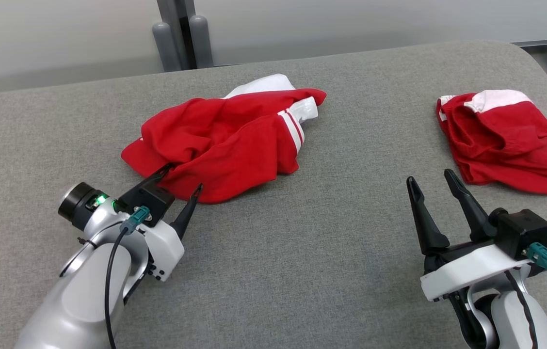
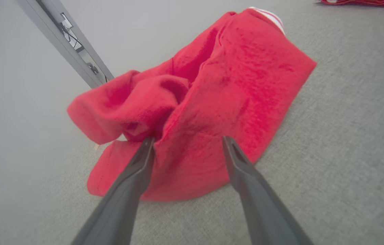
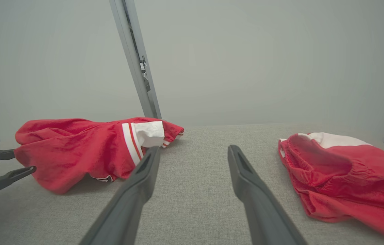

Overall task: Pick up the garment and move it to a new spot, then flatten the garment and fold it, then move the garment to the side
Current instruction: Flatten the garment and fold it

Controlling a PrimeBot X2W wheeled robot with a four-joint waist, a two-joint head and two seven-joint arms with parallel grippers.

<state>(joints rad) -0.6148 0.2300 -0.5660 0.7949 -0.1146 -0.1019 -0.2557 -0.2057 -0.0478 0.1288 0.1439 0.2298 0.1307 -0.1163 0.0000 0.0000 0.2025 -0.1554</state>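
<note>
Left claw (image 1: 184,177) has its two dark fingers spread apart, straddling the near edge of the crumpled red garment (image 1: 225,140), one tip tucked against a fold. That garment, red with white striped trim, lies bunched on the grey bench (image 1: 302,252), left of centre. My right claw (image 1: 429,176) hovers over bare bench, fingers parted, holding nothing. Beyond it, far right, lies a second red garment (image 1: 501,140).
</note>
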